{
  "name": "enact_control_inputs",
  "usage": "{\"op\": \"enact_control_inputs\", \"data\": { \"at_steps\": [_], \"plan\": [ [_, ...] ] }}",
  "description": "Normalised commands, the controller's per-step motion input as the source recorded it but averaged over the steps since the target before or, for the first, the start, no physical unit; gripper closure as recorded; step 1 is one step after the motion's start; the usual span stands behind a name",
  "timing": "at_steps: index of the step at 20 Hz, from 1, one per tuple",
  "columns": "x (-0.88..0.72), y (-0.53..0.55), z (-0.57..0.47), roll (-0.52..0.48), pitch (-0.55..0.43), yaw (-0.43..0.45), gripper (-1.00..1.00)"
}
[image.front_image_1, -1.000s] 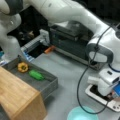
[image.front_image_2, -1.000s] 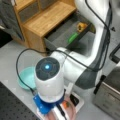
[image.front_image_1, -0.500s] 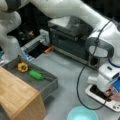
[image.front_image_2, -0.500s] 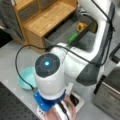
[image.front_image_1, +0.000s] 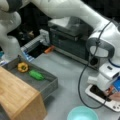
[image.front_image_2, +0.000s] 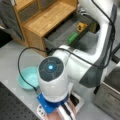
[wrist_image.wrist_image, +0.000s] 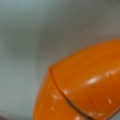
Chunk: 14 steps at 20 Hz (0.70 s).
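Orange, glossy plastic (wrist_image.wrist_image: 85, 85) fills the wrist view just below the gripper (image.front_image_1: 112, 93), which hangs low over the white scale (image.front_image_1: 98, 96) at the tabletop's right edge; its jaws are wide open. It looks light, stiff, slippery; grip its flanks.

No text, label, brand, number or sign can be read in any of the views — not on the arm, not on the dark box behind it, and not on the white device with the dark screen (image.front_image_1: 105, 96) lying under the end effector (image.front_image_1: 113, 93).
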Motion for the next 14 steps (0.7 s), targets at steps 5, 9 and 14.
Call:
{"op": "enact_control_inputs", "data": {
  "at_steps": [5,9,14],
  "plan": [
    [-0.11,0.11,-0.09,-0.142,-0.012,-0.028,-1.0],
    [-0.12,-0.02,-0.08,-0.138,-0.039,-0.02,-1.0],
    [-0.14,-0.13,-0.07,-0.123,-0.054,0.001,-1.0]
  ]
}}
